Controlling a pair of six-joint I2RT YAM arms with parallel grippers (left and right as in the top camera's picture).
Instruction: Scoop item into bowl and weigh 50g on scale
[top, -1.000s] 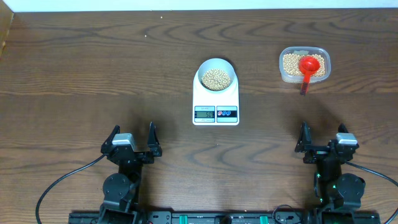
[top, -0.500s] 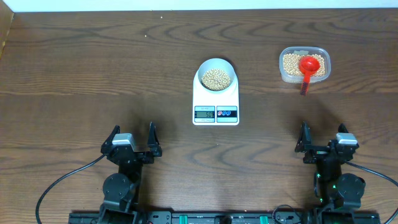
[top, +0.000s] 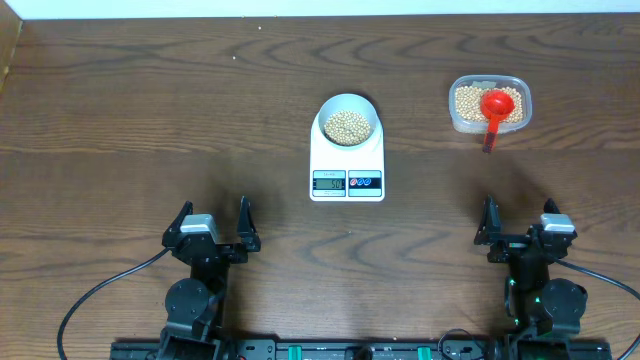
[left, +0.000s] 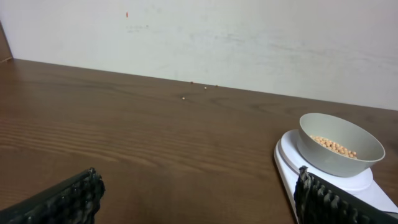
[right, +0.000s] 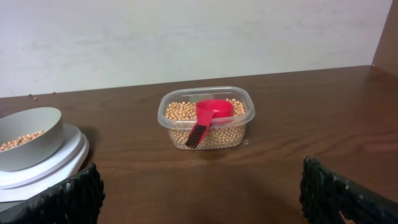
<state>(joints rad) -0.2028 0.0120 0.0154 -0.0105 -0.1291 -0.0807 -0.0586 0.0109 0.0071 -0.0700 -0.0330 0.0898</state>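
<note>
While they sit at the near edge of the bench (top: 120, 120), the left pincer (top: 214, 212) and right pincer (top: 519, 208) are both spread wide with nothing in them, probably so neither nudges the scale (top: 347, 160). Further out, its display (top: 329, 181) faces the near side, but the digits are too tiny to read, so no idea if it's at 50g. The pale bowl (top: 362, 102) sits on the scale's far end with soybeans (top: 347, 126) inside. Farthest right, the red scoop (top: 495, 103) rests in the clear tub (top: 453, 118) of beans, handle poking over the rim for an easy grab.

Bowl (top: 347, 122) of beans (top: 347, 126) on scale (top: 347, 168).
</note>
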